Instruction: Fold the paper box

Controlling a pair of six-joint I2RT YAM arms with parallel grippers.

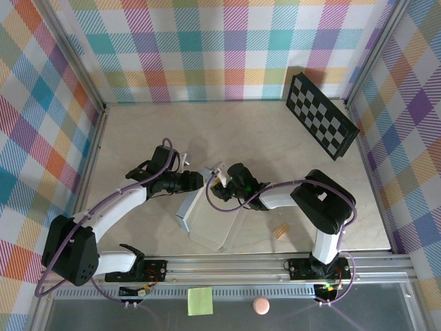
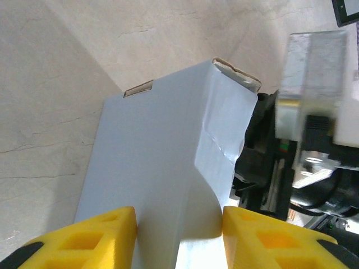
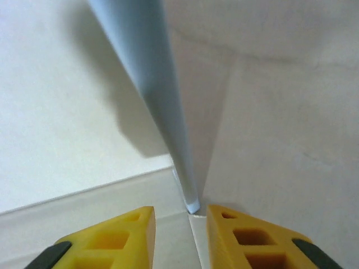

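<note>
A pale grey-white thin cardboard paper box (image 1: 207, 219), partly folded into a flat rectangular sleeve, is seen just below the centre of the top view. Its rounded fold is seen between the parted yellow fingertips of the left gripper (image 2: 179, 224), at the bottom of the left wrist view. A thin box edge is seen between the narrowly parted jaws of the right gripper (image 3: 180, 216), ungripped.

Robotics lab test cell. Pastel plaid-printed walls (image 1: 227, 48) are enclosing a pale stone-patterned bench (image 1: 248, 131). A black-and-white checkerboard panel (image 1: 322, 115) is leaning in its far right corner. A silver aluminium rail (image 1: 234, 264) is running along the near edge, carrying a white-and-black left robot arm (image 1: 114, 207) and right robot arm (image 1: 279, 198).
</note>
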